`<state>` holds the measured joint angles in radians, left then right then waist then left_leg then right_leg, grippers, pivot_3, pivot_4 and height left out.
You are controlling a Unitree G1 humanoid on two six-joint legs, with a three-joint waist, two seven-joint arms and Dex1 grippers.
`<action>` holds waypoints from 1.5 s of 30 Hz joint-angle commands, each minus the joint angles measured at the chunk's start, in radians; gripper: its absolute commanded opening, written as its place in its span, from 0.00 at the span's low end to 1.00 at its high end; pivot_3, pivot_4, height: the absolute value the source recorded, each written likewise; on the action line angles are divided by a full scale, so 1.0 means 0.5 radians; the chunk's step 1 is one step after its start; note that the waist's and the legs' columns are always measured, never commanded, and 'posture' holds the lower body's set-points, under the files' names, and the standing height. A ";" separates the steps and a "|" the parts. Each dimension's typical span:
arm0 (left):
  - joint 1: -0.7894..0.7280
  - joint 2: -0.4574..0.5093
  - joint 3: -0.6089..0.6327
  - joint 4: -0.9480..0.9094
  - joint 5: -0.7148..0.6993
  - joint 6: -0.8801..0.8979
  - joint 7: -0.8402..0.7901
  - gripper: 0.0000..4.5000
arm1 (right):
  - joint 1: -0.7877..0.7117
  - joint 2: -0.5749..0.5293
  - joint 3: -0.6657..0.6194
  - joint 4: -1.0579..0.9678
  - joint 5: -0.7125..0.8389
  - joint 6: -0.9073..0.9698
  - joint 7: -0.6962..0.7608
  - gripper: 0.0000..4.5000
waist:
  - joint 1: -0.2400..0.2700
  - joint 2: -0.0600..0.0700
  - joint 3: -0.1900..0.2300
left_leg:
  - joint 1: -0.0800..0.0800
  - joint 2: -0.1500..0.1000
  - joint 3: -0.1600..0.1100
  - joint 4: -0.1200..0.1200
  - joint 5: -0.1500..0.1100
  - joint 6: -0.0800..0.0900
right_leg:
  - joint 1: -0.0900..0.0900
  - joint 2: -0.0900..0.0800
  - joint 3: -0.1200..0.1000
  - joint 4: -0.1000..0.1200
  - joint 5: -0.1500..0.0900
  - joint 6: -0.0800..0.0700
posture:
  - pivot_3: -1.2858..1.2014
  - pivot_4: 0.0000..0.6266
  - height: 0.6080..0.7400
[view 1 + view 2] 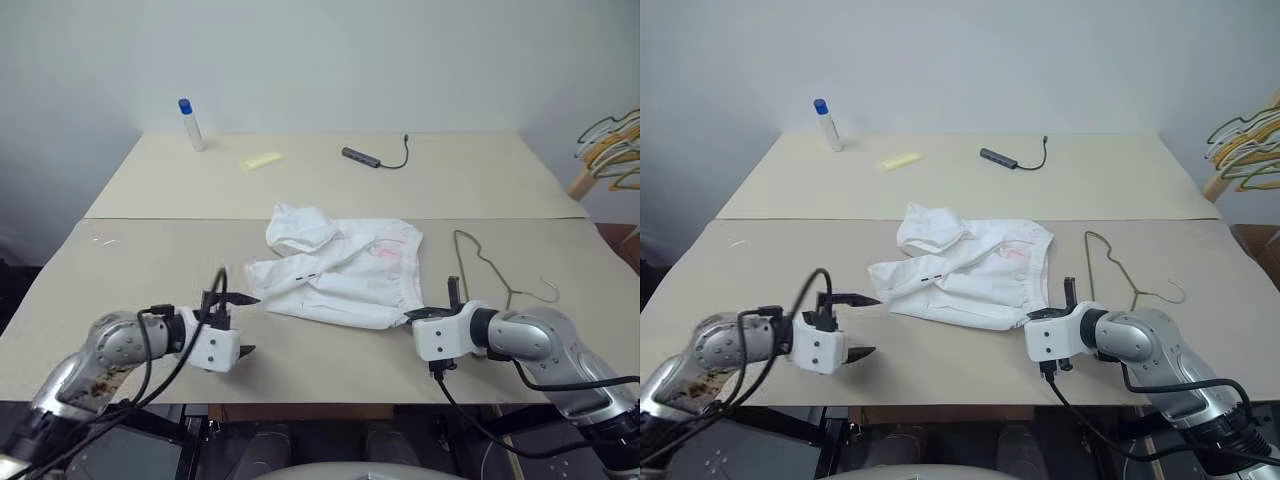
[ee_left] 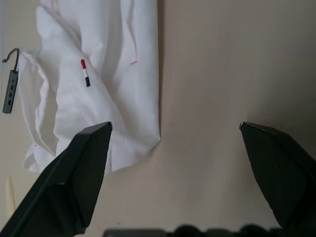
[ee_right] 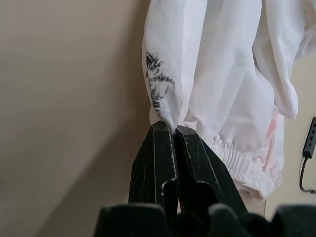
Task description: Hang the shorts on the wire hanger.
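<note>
From your head cameras you're looking at a beige table [image 1: 130,270] made of two sections with a seam running across, backed by a plain pale wall. Along the far edge sit a white bottle with a blue cap [image 1: 190,125], a small yellow strip [image 1: 262,160] and a dark USB hub with its cable [image 1: 372,156]. A bunch of yellow and green hangers [image 1: 612,150] pokes in past the far right corner.

The shorts [image 1: 345,270] lie crumpled in the middle of the near section, white, with a pinkish smudge by the waistband and a tiny striped tag. The wire hanger [image 1: 490,268] lies flat just right of them, hook pointing toward the right edge. Plenty of bare tabletop along the near edge and on the left side.

Your left gripper [image 1: 232,325] hovers near the front edge, left of the shorts, not touching them.

Left wrist view: its fingers [image 2: 74,182] are spread wide over bare table, with the shorts' leg and tag ahead.

Right wrist view: your right gripper [image 3: 175,131] is pinched tight on the shorts' waist-side corner, beside the gathered elastic and a dark scuff mark [image 3: 157,81].
</note>
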<state>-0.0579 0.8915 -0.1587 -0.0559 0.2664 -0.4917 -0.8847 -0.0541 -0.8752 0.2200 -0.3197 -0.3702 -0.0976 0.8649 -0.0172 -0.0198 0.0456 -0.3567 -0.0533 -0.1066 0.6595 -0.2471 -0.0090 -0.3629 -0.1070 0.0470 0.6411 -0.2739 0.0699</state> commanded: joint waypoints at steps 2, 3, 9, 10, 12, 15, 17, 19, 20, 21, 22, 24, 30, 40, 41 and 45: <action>-0.199 -0.038 -0.086 0.222 0.241 -0.136 0.168 1.00 | -0.015 -0.024 -0.074 -0.059 0.032 -0.016 -0.005 0.00 | -0.001 0.000 0.000 | 0.000 0.000 0.000 0.000 0.000 0.000 | 0.000 0.000 0.000 0.000 -0.001 0.002 | 0.48 0.00 1.00; -0.253 -0.051 -0.113 0.288 0.294 -0.161 0.202 1.00 | -0.015 -0.023 -0.075 -0.061 0.031 -0.016 -0.006 0.00 | -0.001 0.000 0.000 | 0.000 0.000 0.000 0.000 0.000 0.000 | 0.000 0.000 0.000 0.001 -0.001 0.002 | 0.48 0.00 1.00; -0.533 -0.085 -0.247 0.619 0.484 -0.335 0.350 1.00 | -0.028 -0.015 -0.068 -0.059 0.030 -0.012 -0.005 0.00 | -0.007 0.001 0.000 | 0.006 0.000 0.000 0.000 0.000 0.000 | 0.007 0.000 -0.001 0.001 -0.002 0.005 | 0.47 0.00 1.00; -0.568 -0.085 -0.263 0.662 0.508 -0.361 0.374 1.00 | -0.030 -0.013 -0.066 -0.058 0.029 -0.011 -0.004 0.00 | -0.007 0.000 0.000 | 0.007 0.000 0.000 0.000 0.000 0.000 | 0.007 0.000 -0.001 0.001 -0.002 0.005 | 0.47 0.00 1.00; -0.658 -0.076 -0.284 0.745 0.524 -0.408 0.396 1.00 | -0.033 -0.011 -0.064 -0.059 0.027 -0.011 -0.005 0.00 | -0.008 0.000 0.000 | 0.007 -0.001 0.000 0.000 0.000 0.000 | 0.007 0.000 -0.001 0.001 -0.002 0.005 | 0.47 0.00 1.00; -0.744 -0.034 -0.305 0.843 0.536 -0.484 0.407 1.00 | -0.036 -0.014 -0.067 -0.055 0.027 -0.015 -0.006 0.00 | -0.013 0.000 0.000 | 0.006 -0.001 0.000 0.000 0.000 0.000 | 0.007 0.000 -0.001 0.002 -0.002 0.005 | 0.47 0.00 1.00; -0.797 0.011 -0.325 0.925 0.587 -0.559 0.435 1.00 | -0.038 -0.015 -0.068 -0.054 0.025 -0.016 -0.008 0.00 | -0.022 0.000 0.000 | 0.006 -0.001 0.000 0.000 0.000 0.000 | 0.006 0.000 -0.001 0.002 -0.003 0.006 | 0.47 0.00 1.00; -0.839 0.033 -0.347 0.998 0.619 -0.613 0.455 1.00 | -0.037 -0.014 -0.067 -0.055 0.025 -0.017 -0.009 0.00 | -0.038 0.000 0.000 | 0.006 -0.001 0.000 0.000 0.000 0.000 | 0.005 0.000 -0.001 0.002 -0.003 0.006 | 0.47 0.00 1.00; -0.870 0.034 -0.360 1.035 0.653 -0.643 0.490 1.00 | -0.036 -0.010 -0.066 -0.056 0.026 -0.016 -0.010 0.00 | -0.046 0.000 0.000 | 0.006 -0.001 0.000 0.000 0.000 0.000 | 0.005 0.000 -0.001 0.003 -0.003 0.006 | 0.47 0.00 1.00; -0.901 0.027 -0.373 1.068 0.683 -0.668 0.524 1.00 | -0.036 -0.006 -0.064 -0.059 0.028 -0.013 -0.011 0.00 | -0.051 0.000 0.000 | 0.006 -0.001 0.000 0.000 0.000 0.000 | 0.005 0.000 -0.001 0.003 -0.003 0.006 | 0.47 0.00 1.00; -0.938 0.011 -0.388 1.103 0.711 -0.698 0.561 1.00 | -0.037 -0.003 -0.062 -0.061 0.028 -0.011 -0.010 0.00 | -0.054 0.000 0.000 | 0.006 -0.001 0.000 0.000 0.000 0.001 | 0.006 0.000 -0.001 0.003 -0.003 0.006 | 0.47 0.00 1.00; -1.008 -0.033 -0.420 1.149 0.794 -0.758 0.678 1.00 | -0.040 0.000 -0.059 -0.062 0.028 -0.009 -0.010 0.00 | -0.056 0.000 0.000 | 0.006 -0.001 0.000 0.000 0.000 0.000 | 0.006 0.000 -0.001 0.003 -0.003 0.007 | 0.47 0.00 1.00; -1.164 -0.103 -0.520 1.235 1.096 -1.023 1.111 1.00 | -0.040 0.006 -0.053 -0.071 0.027 0.007 -0.001 0.00 | -0.054 -0.002 0.000 | 0.003 -0.002 0.000 0.000 0.000 0.001 | 0.004 -0.001 -0.001 0.003 -0.003 0.008 | 0.46 0.00 1.00; -1.317 -0.090 -0.697 1.388 1.453 -1.093 1.448 0.75 | -0.033 0.021 -0.047 -0.117 0.043 0.043 0.024 0.00 | -0.065 -0.002 0.001 | 0.003 -0.003 0.000 0.000 0.000 0.000 | 0.004 -0.001 -0.002 0.004 -0.004 0.009 | 0.46 0.00 1.00; -1.333 -0.090 -0.710 1.400 1.470 -1.086 1.457 0.67 | -0.035 0.021 -0.047 -0.116 0.045 0.044 0.024 0.00 | -0.065 -0.002 0.001 | 0.003 -0.003 0.000 0.000 0.000 0.001 | 0.004 -0.001 -0.002 0.004 -0.004 0.009 | 0.46 0.00 1.00; -1.368 -0.090 -0.742 1.446 1.486 -1.094 1.498 0.37 | -0.034 0.022 -0.047 -0.117 0.049 0.045 0.024 0.00 | -0.066 -0.003 0.001 | 0.003 -0.003 0.000 0.000 0.000 0.000 | 0.003 -0.001 -0.002 0.005 -0.004 0.010 | 0.46 0.00 1.00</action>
<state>-0.7118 0.8337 -0.5291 0.6535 1.0156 -1.0363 -0.1577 -0.0596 -0.8689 0.2173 -0.3466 -0.3686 -0.0789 0.8748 -0.0500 -0.0211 0.0460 -0.3553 -0.0546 -0.1068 0.6596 -0.2472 -0.0088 -0.3612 -0.1074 0.0461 0.6433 -0.2761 0.0748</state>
